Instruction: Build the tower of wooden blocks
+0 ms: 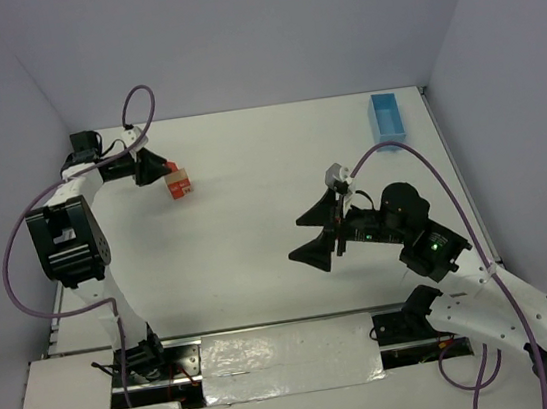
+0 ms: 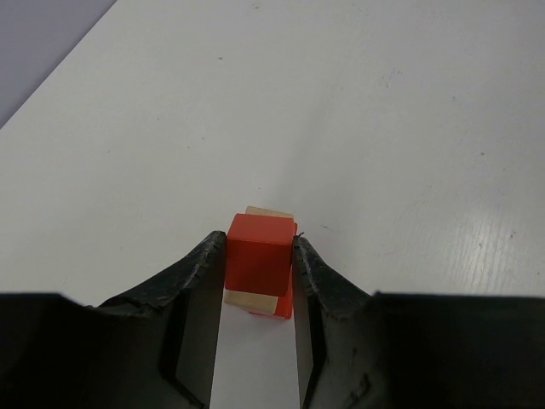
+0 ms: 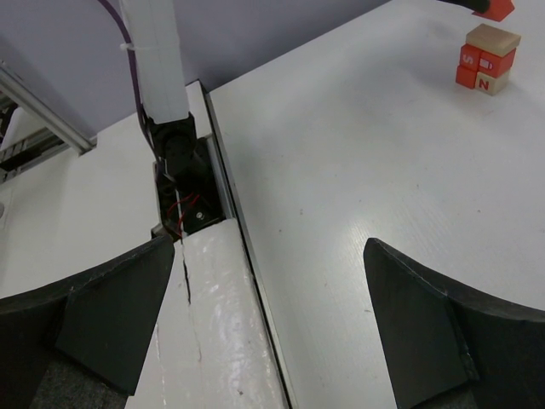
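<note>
Two arms: we've got both in shot, and we're placing everything off the light-blue tray (image 1: 385,117), which sits at the far edge of the table (image 1: 268,165) on the right arm's side.
Left gripper: the left gripper (image 1: 166,172) is way across the table from the tray. Its fingers (image 2: 200,273) are pinched narrow on a red-orange cube (image 2: 258,250), one finger flat against each side.
Tower: the wood block tower (image 3: 487,58) stands on the table well apart from the tray, right under that held cube. We count a tan block on top, red-orange ones below it and another tan one at the bottom corner.
Cube vs tower: from the right wrist view the cube hangs just above the top tan block with a thin gap showing, so we'd say not touching.
Right gripper: the right gripper (image 1: 313,235) is spread wide with nothing between its jaws. It's nearer the arm bases than the tray is, and sideways it sits between the tray and the tower.
Lettering: there are white marks on a few block faces, too small for us to read properly.
</note>
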You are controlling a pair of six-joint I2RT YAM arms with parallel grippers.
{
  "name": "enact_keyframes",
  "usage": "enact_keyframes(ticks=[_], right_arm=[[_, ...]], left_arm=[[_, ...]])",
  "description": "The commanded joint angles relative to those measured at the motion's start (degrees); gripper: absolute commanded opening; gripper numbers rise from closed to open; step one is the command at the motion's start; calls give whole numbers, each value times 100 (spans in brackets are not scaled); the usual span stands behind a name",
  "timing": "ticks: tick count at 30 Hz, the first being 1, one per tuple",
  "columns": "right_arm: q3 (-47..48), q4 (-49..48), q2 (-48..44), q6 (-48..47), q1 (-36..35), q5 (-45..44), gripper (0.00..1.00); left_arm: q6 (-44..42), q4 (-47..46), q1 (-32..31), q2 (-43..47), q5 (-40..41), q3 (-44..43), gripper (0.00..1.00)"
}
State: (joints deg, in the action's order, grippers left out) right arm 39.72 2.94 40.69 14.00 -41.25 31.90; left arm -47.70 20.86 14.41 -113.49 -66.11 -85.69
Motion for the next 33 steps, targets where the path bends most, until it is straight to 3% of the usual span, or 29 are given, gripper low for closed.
enact_keyframes(ticks=[1,30,33], right_arm=[[-70,-276,-34,-73,-58,9,100],[-97,-268,-105,-134,-164,88,100],[-105,-276,-87,-152,-172,97,100]], left_arm=[[-247,66,-44,-120,-254,-202,6],[86,128,-44,-446,-60,-369,18],[51,216,-44,-454,-60,-431,45]])
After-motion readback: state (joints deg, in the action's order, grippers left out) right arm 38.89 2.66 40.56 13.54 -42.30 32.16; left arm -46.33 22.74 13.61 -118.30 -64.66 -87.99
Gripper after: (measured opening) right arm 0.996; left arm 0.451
